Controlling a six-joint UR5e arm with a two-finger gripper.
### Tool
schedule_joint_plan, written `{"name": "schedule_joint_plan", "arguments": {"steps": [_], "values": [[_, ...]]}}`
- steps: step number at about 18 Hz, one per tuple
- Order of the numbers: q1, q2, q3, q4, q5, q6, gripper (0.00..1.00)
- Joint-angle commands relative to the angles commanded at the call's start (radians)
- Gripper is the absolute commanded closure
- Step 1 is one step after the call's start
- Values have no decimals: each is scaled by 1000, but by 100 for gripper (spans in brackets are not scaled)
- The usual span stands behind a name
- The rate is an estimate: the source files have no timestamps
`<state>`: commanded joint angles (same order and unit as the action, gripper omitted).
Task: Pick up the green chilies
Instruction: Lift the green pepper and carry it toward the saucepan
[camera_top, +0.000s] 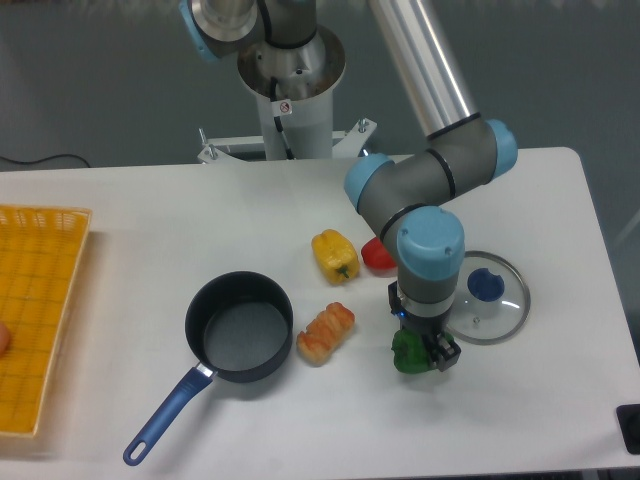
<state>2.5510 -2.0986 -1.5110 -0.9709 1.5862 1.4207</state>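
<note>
Glossy dark green chilies (406, 351), yellow pepper (334, 255), red pepper (378, 257), black blue-handled pan (238, 327), orange basket (38, 315).

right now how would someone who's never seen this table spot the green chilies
Find the glass lid with the blue knob near the table's right side. Just left of it, under the arm's blue wrist, the claw closes around the green chilies. It is the only dark green, lumpy piece; the nearby peppers are yellow and red.
</note>
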Motion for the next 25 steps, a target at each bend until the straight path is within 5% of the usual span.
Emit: {"name": "schedule_joint_plan", "arguments": {"steps": [8,16,25], "values": [[-5,81,0,-110,-61,-134,51],[-84,133,-2,-201,-115,-425,51],[-176,196,-8,-288,-111,-482,51]]}}
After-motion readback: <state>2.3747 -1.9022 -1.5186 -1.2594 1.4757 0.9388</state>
